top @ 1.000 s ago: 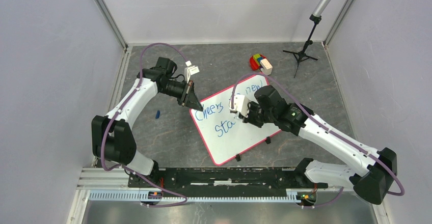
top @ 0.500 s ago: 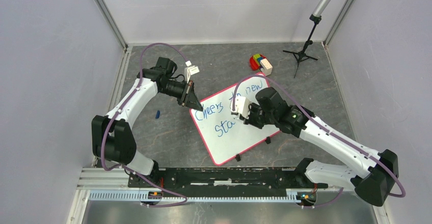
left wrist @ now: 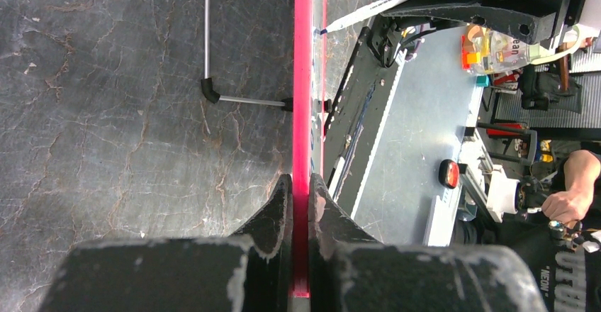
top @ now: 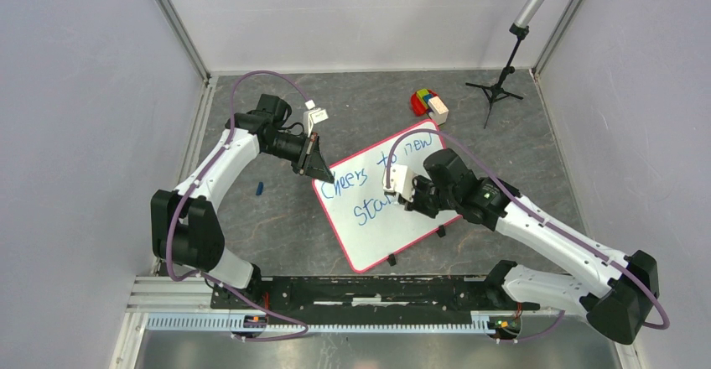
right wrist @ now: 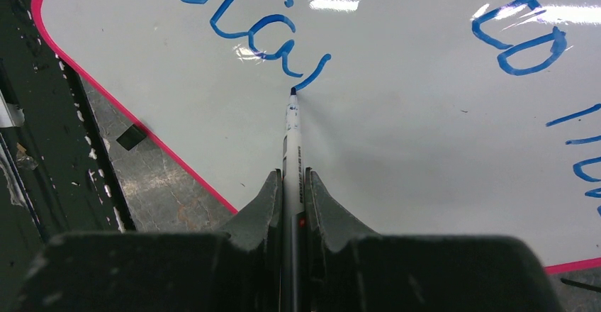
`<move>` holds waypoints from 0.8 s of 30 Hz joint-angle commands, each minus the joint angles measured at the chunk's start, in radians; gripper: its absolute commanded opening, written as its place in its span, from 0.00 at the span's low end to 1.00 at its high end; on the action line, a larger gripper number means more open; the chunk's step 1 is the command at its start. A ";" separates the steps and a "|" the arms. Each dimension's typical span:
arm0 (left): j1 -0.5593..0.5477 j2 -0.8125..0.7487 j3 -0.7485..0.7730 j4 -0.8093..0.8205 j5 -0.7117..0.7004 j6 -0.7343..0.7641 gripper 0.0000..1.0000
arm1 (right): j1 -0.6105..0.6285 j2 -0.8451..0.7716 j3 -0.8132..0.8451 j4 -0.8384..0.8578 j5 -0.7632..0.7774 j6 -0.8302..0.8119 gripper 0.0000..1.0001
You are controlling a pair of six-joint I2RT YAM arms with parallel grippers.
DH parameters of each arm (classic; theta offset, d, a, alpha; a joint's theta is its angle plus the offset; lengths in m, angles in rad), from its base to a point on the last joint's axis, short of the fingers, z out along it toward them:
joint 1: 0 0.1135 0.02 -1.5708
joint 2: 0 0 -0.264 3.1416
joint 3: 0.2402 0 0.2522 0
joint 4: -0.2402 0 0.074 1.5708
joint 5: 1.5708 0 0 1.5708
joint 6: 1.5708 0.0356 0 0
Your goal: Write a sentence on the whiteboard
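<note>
Large flat white rect. whiteboard w/ thin pink-red rim (top: 377,239) is propped up diag. above dark grey stone-look table top (top: 277,226), mid workspace, small black clips (top: 391,260) along its near-right edge. R gripper (right wrist: 291,184) is over board's middle, fingers clamped tight on slim white marker w/ blue tip (right wrist: 291,131). Tip touches board at lower end of last stroke in lower line. Blue handwritten sentence (top: 362,186): upper line reads "Cheers to new", lower line shows "Sta" + one more stroke. L gripper (left wrist: 301,188) is at board's left corner, fingers pinched closed on the pink rim, board seen edge-on between them. Small blue bit (top: 260,188) on table left of board, apart from it. Farther back: red/green/yellow/blue block cluster (top: 426,101) near board's far corner. Black tripod stand (top: 496,92) far right, by the wall.
</note>
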 commanded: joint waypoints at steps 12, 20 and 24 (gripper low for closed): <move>-0.007 0.004 0.029 0.020 -0.044 0.036 0.02 | -0.010 0.025 0.067 0.031 0.032 0.027 0.00; -0.007 0.003 0.027 0.020 -0.044 0.037 0.02 | -0.020 0.040 0.088 0.037 0.049 0.027 0.00; -0.007 0.005 0.027 0.019 -0.045 0.038 0.02 | -0.033 0.040 0.093 0.038 0.066 0.020 0.00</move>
